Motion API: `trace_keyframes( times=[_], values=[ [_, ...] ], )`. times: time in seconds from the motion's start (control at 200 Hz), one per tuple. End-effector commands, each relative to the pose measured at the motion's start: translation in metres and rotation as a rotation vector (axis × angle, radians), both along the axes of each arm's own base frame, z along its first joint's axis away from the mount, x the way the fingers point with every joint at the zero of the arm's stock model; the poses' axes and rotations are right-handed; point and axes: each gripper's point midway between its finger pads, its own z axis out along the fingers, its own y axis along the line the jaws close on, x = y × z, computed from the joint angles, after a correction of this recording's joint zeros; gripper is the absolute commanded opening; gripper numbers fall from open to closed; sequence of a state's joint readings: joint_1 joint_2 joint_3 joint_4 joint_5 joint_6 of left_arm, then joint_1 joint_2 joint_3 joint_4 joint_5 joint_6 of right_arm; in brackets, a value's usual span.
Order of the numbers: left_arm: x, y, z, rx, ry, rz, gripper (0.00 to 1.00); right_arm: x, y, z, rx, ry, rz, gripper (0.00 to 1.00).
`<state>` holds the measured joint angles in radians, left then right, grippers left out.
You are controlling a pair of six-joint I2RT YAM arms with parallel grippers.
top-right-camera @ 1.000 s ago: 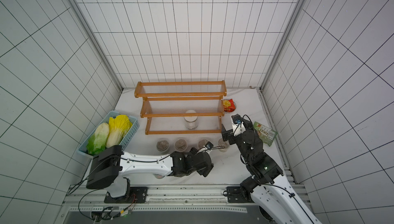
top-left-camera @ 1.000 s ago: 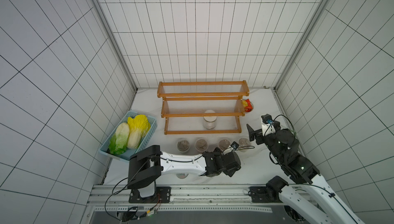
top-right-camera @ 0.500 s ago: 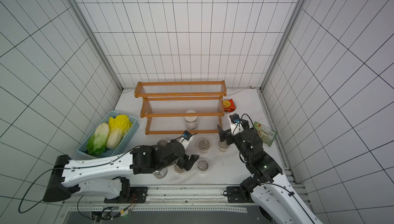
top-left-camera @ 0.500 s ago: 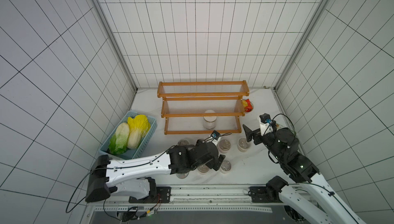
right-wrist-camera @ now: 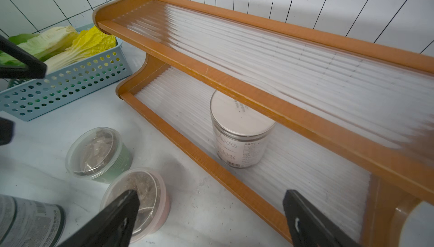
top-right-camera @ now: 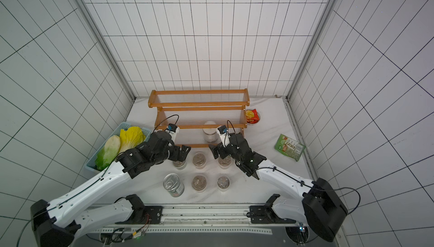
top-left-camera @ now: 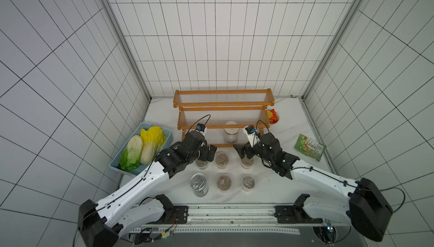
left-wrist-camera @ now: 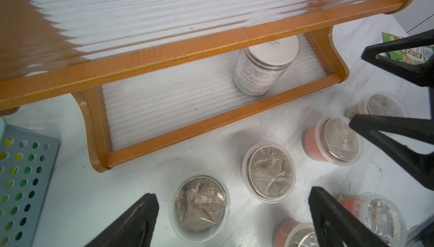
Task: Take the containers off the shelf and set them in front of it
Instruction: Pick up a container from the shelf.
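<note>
The orange-brown shelf [top-left-camera: 223, 104] stands at the back. Its only load is a white-lidded jar [top-left-camera: 230, 133] [right-wrist-camera: 239, 135] on the bottom tier. Several clear lidded cups, such as the middle one [top-left-camera: 222, 160], stand in two rows in front, with a tin can [top-left-camera: 199, 183] at the near left. My left gripper [top-left-camera: 210, 153] [left-wrist-camera: 232, 220] hovers open over the back-left cup [left-wrist-camera: 202, 204], holding nothing. My right gripper [top-left-camera: 239, 151] [right-wrist-camera: 211, 220] is open and empty too, above the pink cup [right-wrist-camera: 138, 198], facing the jar. My right arm hides part of the back row.
A light-blue basket [top-left-camera: 146, 124] with cabbages lies left of the shelf. A small bowl with a red snack packet [top-left-camera: 273, 116] sits by the shelf's right end. A green packet [top-left-camera: 310, 147] lies near the right wall. Tiled walls close three sides.
My left gripper has swung from the near middle of the table back and left, to the shelf's front. The right gripper has slid left toward the jar. Cups now stand in two rows.
</note>
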<state>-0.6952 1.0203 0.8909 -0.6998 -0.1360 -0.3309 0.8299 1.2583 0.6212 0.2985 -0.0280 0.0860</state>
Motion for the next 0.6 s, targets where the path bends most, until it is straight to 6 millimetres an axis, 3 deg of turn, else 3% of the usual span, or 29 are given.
trace_keyframes(
  times=[0.0,0.3,0.595],
  values=[
    [0.006,-0.002,0.011,-0.017,-0.014,-0.03,0.98,0.028,0.019,0.021,0.102,-0.08,-0.052,0.99],
    [0.009,-0.001,0.009,-0.036,-0.009,-0.017,0.98,0.077,0.033,-0.018,0.067,-0.082,-0.138,0.99],
    [0.009,0.002,0.007,-0.031,-0.007,-0.016,0.98,0.102,0.05,-0.024,0.098,-0.159,-0.133,0.99]
  ],
)
